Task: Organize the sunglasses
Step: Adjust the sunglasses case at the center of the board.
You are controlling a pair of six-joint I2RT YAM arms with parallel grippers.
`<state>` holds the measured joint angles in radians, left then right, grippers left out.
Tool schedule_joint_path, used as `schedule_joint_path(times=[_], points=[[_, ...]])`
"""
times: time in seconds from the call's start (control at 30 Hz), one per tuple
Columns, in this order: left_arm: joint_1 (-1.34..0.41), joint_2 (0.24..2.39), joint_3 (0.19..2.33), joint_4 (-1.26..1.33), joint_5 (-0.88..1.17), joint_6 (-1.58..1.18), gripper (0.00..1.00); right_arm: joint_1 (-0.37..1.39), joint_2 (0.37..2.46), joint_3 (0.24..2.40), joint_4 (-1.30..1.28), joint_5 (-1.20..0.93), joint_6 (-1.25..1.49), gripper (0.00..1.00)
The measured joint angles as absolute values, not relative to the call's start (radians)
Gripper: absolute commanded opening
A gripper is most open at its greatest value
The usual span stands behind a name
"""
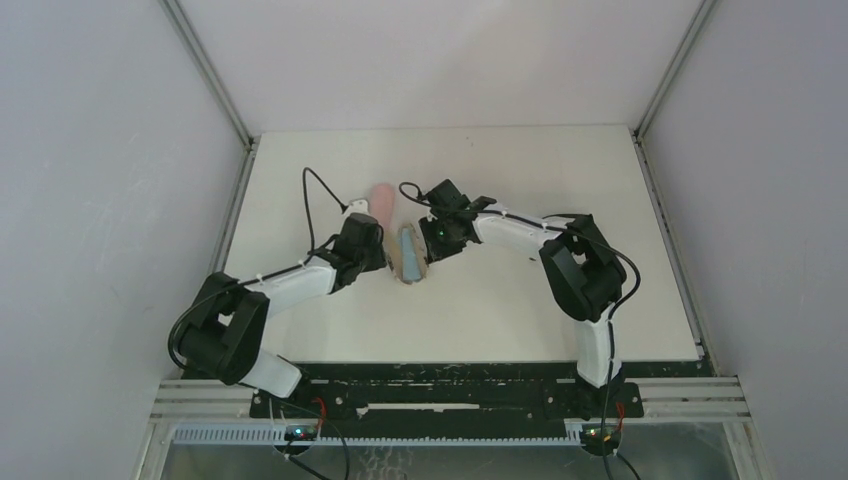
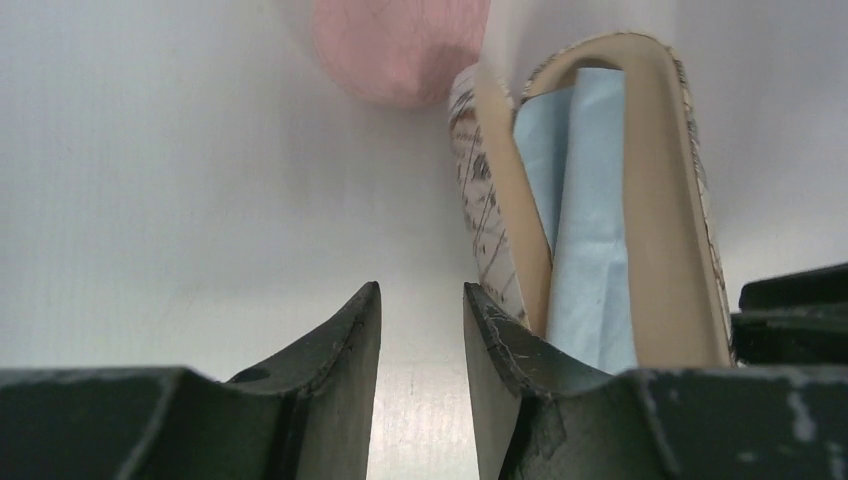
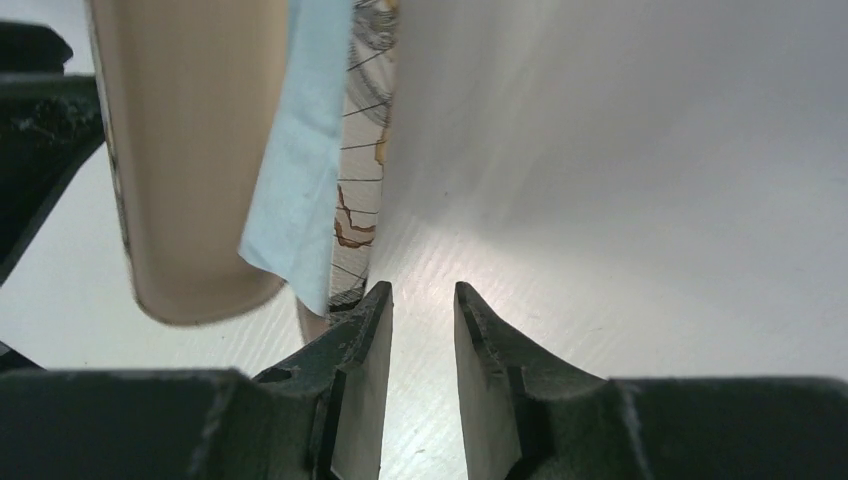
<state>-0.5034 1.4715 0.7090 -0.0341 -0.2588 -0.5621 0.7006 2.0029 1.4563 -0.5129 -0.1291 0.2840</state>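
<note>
We see the left gripper and right gripper, each narrowly apart and empty, flanking the open patterned case, its print illegible, mid-frame.

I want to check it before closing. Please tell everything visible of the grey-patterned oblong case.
The grey-patterned oblong case lies open on the white table: stiff-looking shell with printed lines outside, smooth beige lining inside. A light-blue cloth sits between its halves. The pink oblong case lies close by its far end. One finger of the left pincer and one of the right pincer seem to touch its outer sides.
</note>
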Motion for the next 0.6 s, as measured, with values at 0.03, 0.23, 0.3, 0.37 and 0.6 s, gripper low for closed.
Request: schedule_joint_path(times=[0.03, 0.23, 0.3, 0.37, 0.6], points=[[-0.503, 1.475, 0.714, -0.036, -0.259, -0.558, 0.4, 0.703, 1.996, 1.443, -0.509, -0.137, 0.287, 0.29], [-0.5, 1.491, 0.73, -0.046, -0.26, -0.545, 0.41, 0.715, 1.965, 1.392, -0.496, -0.134, 0.301, 0.29], [-0.5, 1.492, 0.73, -0.047, -0.259, -0.537, 0.41, 0.715, 1.948, 1.377, -0.488, -0.12, 0.307, 0.3], [-0.499, 1.492, 0.731, -0.047, -0.259, -0.53, 0.42, 0.715, 1.922, 1.354, -0.477, -0.093, 0.314, 0.31], [-0.496, 1.492, 0.751, -0.046, -0.25, -0.503, 0.42, 0.694, 1.808, 1.282, -0.442, -0.023, 0.335, 0.33]])
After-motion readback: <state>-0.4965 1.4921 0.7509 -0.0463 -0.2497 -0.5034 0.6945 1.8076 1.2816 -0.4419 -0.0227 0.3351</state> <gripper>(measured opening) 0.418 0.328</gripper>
